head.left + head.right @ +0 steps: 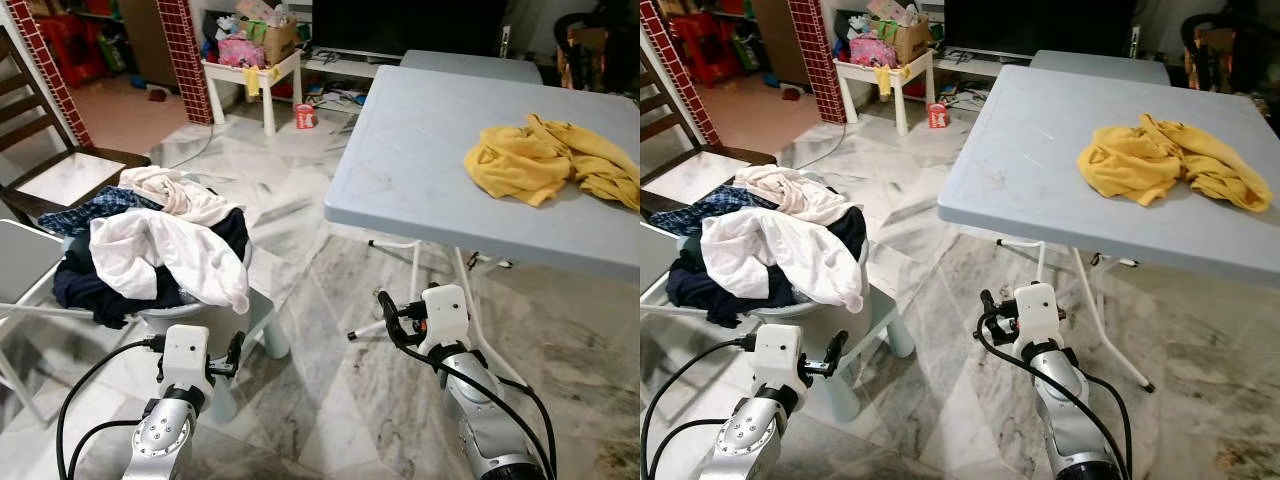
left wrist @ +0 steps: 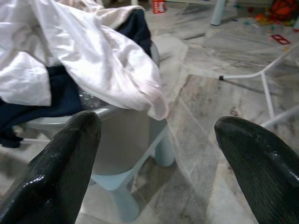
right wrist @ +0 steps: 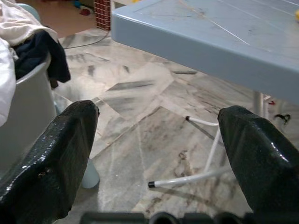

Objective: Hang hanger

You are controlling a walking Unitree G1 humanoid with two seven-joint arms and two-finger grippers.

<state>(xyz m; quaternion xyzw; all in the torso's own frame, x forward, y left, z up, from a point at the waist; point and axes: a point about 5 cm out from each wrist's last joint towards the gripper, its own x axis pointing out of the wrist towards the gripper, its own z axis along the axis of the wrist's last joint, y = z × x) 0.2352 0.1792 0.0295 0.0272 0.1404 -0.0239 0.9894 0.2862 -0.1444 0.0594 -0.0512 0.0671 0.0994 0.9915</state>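
Observation:
A heap of laundry (image 1: 150, 240), white, cream and dark blue, fills a grey tub (image 2: 107, 116) on a pale plastic stool (image 1: 268, 330) at my left front. My left gripper (image 1: 235, 352) hangs low just in front of the stool, open and holding nothing, and the left wrist view looks past its fingers (image 2: 70, 154) at the white shirt (image 2: 88, 56). My right gripper (image 1: 388, 312) is also open and holding nothing, low over the marble floor near the grey-blue folding table (image 1: 420, 150). A crumpled yellow garment (image 1: 550, 160) lies on that table.
The table's white legs (image 1: 462, 290) stand just ahead of my right gripper. A dark wooden chair (image 1: 60, 170) and a white folding chair (image 1: 20, 265) are at the left. A small cluttered white table (image 1: 250, 70), a red can (image 1: 305, 117) and a brick pillar (image 1: 185, 50) lie beyond.

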